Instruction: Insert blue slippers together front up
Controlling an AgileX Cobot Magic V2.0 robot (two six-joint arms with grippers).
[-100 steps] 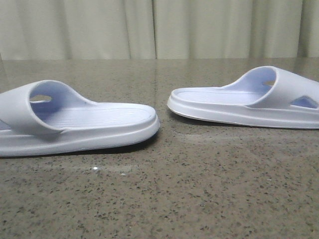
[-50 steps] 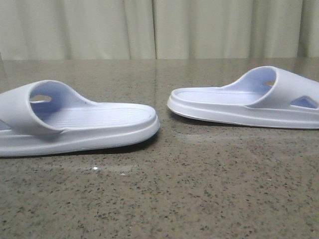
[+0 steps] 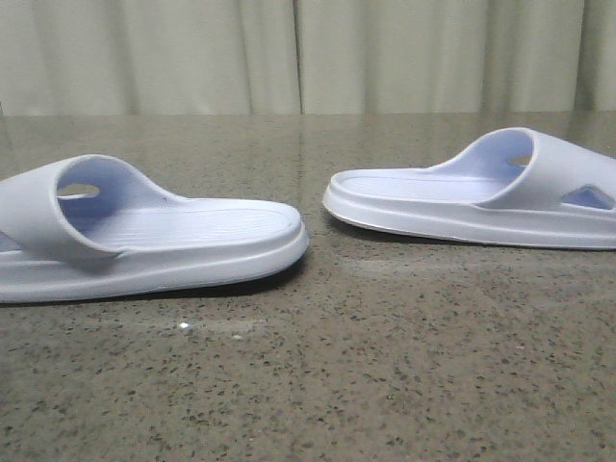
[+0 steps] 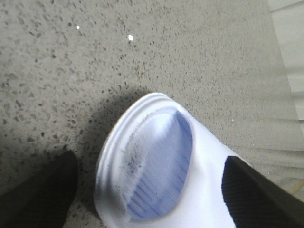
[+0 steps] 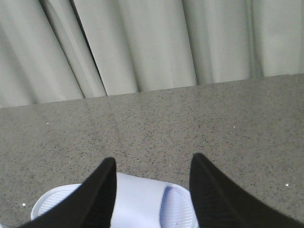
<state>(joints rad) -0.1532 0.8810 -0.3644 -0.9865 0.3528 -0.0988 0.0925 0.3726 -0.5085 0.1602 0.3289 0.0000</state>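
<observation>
Two blue slippers lie sole-down on the speckled stone table (image 3: 318, 385), apart from each other. The left slipper (image 3: 144, 241) has its strap toward the left edge. The right slipper (image 3: 472, 197) has its strap toward the right. Neither gripper shows in the front view. My left gripper (image 4: 148, 156) is open and straddles one rounded end of a slipper (image 4: 156, 166); one finger (image 4: 251, 194) overlaps its side, the other (image 4: 42, 194) stands off it. My right gripper (image 5: 153, 159) is open above the strap of the other slipper (image 5: 142, 204), with nothing held.
Pale pleated curtains (image 3: 308, 53) hang behind the table's far edge. Bare stone surface lies between the two slippers and in front of them.
</observation>
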